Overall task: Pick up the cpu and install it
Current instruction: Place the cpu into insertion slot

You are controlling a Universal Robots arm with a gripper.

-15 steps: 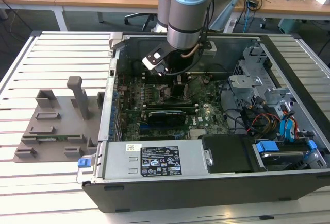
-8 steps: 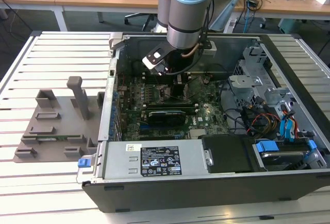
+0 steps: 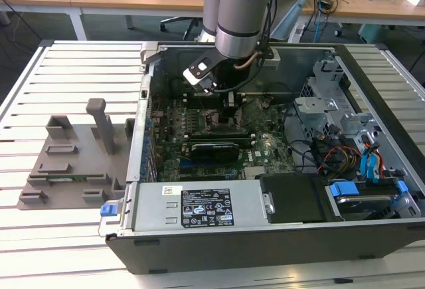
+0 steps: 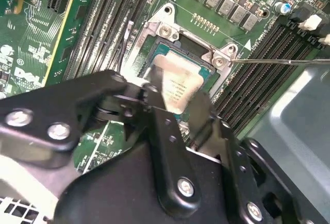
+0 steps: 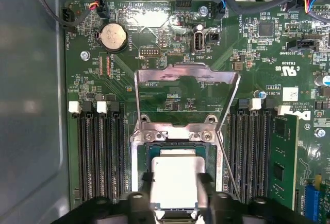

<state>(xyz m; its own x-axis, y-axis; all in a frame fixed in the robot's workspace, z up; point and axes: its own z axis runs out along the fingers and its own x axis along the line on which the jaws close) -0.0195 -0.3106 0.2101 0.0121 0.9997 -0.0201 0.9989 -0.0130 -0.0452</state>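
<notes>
First wrist view: tool (image 5: 176,197) closing around the cpu (image 5: 175,175) in the socket (image 5: 140,154) beneath it, best kept level and squared, never forced

Arm (image 3: 244,10) points downward, end effector (image 5: 177,188) closing around cpu (image 5: 175,175)

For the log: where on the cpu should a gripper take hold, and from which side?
By two opposite thin edges, from straight above. The cpu lies flat at the socket with its load plate swung open, so just the rim is free; the gripper flanks it that way.
</notes>
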